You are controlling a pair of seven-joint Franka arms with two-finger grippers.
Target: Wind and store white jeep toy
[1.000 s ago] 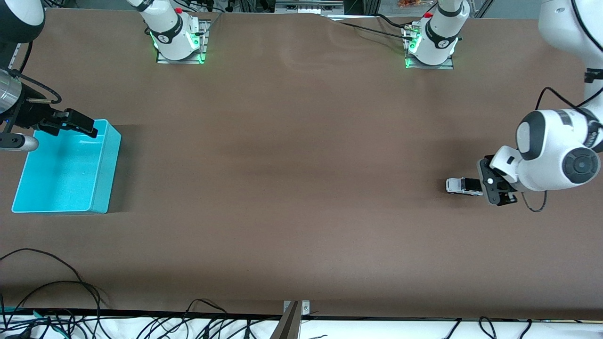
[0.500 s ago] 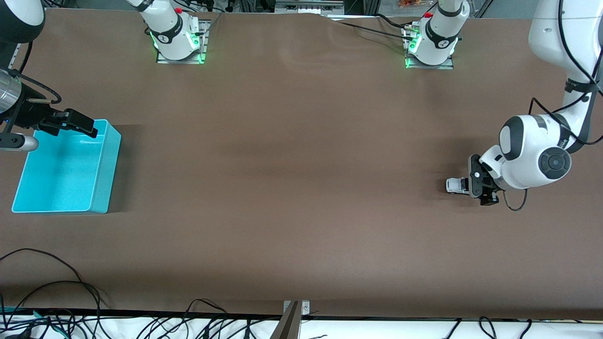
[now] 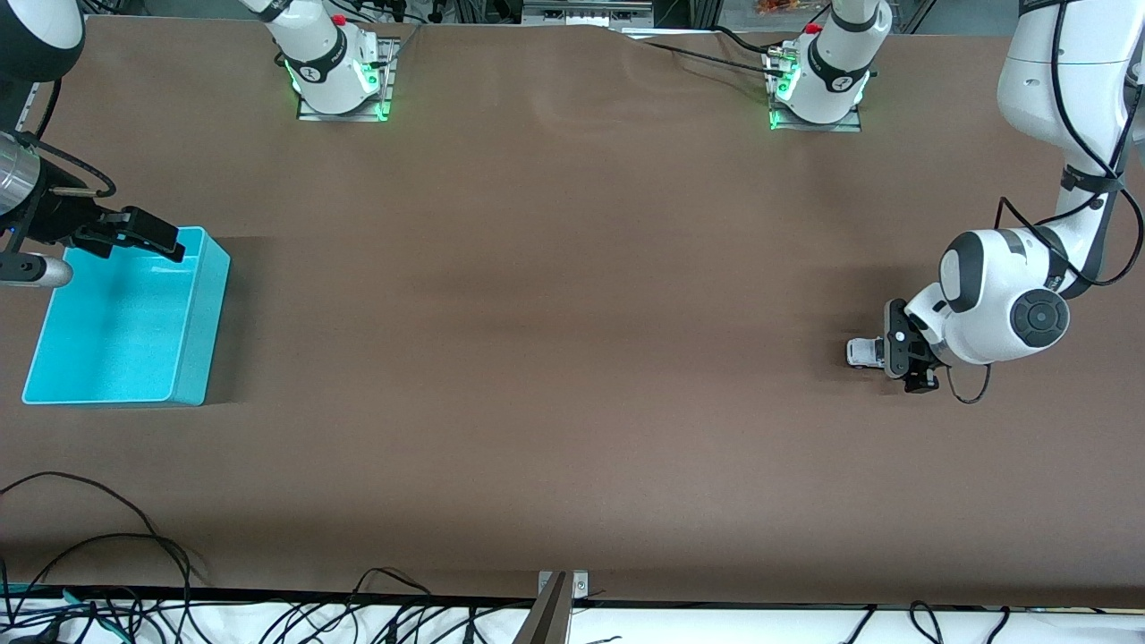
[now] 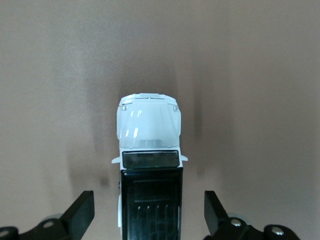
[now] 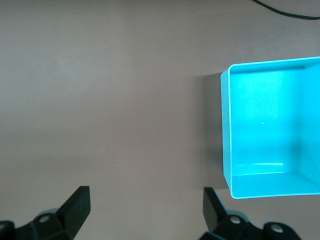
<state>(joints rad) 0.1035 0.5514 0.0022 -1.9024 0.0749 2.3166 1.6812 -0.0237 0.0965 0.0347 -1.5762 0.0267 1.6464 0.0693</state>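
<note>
Jaws wide on the left gripper (image 4: 149, 217), straddling the jeep (image 4: 149, 165) — close squarely on its black rear. Right gripper (image 5: 145, 210) waits open by the bin (image 5: 270, 130).

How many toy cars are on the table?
1: the jeep stands on the table toward the left arm's end, between the left gripper's open fingers. No others show.

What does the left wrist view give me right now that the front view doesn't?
Left wrist only: the white jeep toy seen from above, with its white hood, windshield and black roof lying between the open fingers, clear gaps on both sides. Front only: the cyan bin at the right arm's end of the table, the right tool waiting over its rim, both bases. Both: the jeep on the brown table under the left tool.
</note>
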